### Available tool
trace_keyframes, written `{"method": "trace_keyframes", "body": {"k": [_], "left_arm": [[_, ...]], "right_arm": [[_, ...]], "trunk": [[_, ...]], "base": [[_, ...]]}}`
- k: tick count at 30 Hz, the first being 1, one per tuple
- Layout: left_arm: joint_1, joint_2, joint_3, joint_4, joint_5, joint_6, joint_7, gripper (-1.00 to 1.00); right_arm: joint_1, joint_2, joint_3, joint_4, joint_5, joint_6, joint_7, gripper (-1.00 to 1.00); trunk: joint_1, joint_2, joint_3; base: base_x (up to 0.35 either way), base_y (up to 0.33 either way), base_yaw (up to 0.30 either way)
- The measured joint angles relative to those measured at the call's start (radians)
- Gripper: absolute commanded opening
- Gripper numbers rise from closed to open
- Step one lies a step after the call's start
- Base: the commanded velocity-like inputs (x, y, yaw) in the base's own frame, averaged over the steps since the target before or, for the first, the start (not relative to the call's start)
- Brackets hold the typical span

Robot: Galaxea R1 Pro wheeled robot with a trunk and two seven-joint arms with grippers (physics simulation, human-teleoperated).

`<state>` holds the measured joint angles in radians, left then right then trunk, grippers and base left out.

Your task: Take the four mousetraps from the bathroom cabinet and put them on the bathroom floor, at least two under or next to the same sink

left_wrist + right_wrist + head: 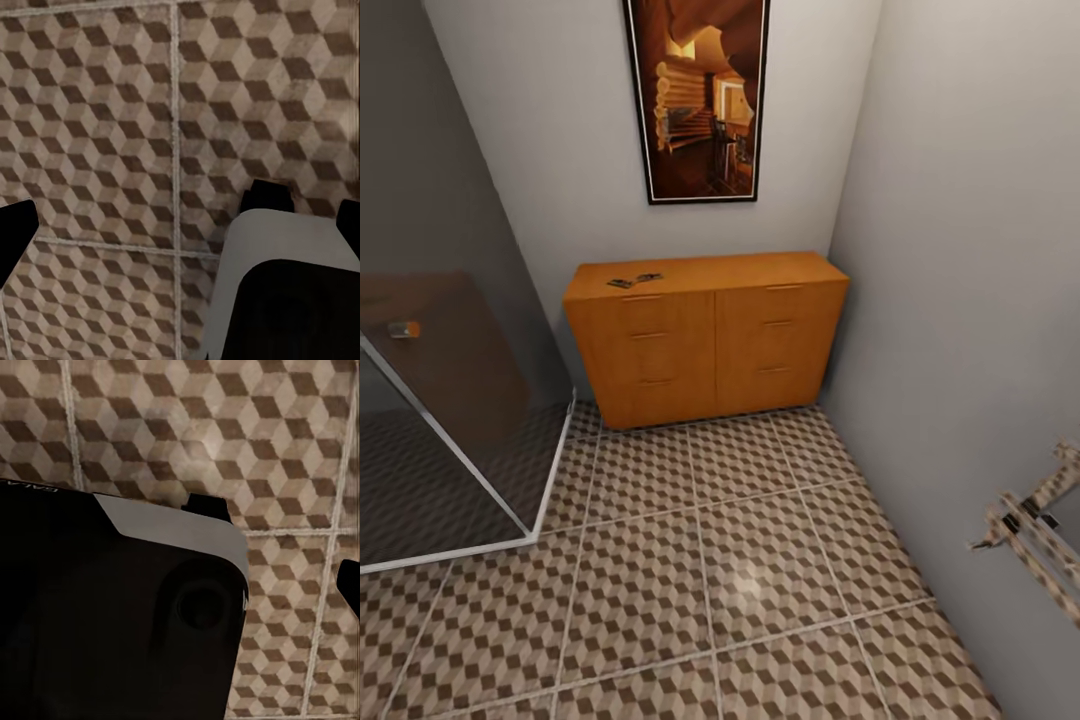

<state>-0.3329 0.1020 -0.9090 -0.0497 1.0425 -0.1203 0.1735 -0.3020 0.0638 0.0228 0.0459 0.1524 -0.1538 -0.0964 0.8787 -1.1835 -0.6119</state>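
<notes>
The orange-brown cabinet (705, 335) stands against the far wall, all drawer fronts closed. On its top, near the left end, lie small flat dark mousetraps (622, 283), a second one (649, 277) just to the right; I can make out two. The cube-patterned bathroom floor (710, 560) stretches between me and the cabinet. My left gripper (180, 225) hangs open over the floor tiles, its dark fingertips (15, 232) at the picture's edges, nothing between them. My right gripper (180, 585) is also open over the tiles, one fingertip (349, 585) showing. The sink is out of view.
A glass shower screen (450, 400) with a metal frame closes off the left. A grey wall (970, 300) runs along the right, carrying a patterned rack-like fixture (1035, 530). A framed picture (700, 100) hangs above the cabinet. My own grey-black body (112, 622) shows below both wrists.
</notes>
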Motion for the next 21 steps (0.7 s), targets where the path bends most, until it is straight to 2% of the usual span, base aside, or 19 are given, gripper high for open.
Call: {"method": "trace_keyframes", "body": {"k": [10, 17, 21], "left_arm": [[0.000, 0.000, 0.000, 0.000, 0.000, 0.000, 0.000, 1.00], [0.000, 0.000, 0.000, 0.000, 0.000, 0.000, 0.000, 1.00], [0.000, 0.000, 0.000, 0.000, 0.001, -0.001, 0.000, 1.00]], "right_arm": [[0.000, 0.000, 0.000, 0.000, 0.000, 0.000, 0.000, 1.00], [0.000, 0.000, 0.000, 0.000, 0.000, 0.000, 0.000, 1.00], [0.000, -0.002, 0.000, 0.000, -0.001, -0.003, 0.000, 1.00]], "trunk": [[0.000, 0.000, 0.000], [0.000, 0.000, 0.000], [0.000, 0.000, 0.002]], "base": [[0.306, -0.144, 0.000], [0.314, -0.029, 0.000], [0.115, -0.004, 0.000]]}}
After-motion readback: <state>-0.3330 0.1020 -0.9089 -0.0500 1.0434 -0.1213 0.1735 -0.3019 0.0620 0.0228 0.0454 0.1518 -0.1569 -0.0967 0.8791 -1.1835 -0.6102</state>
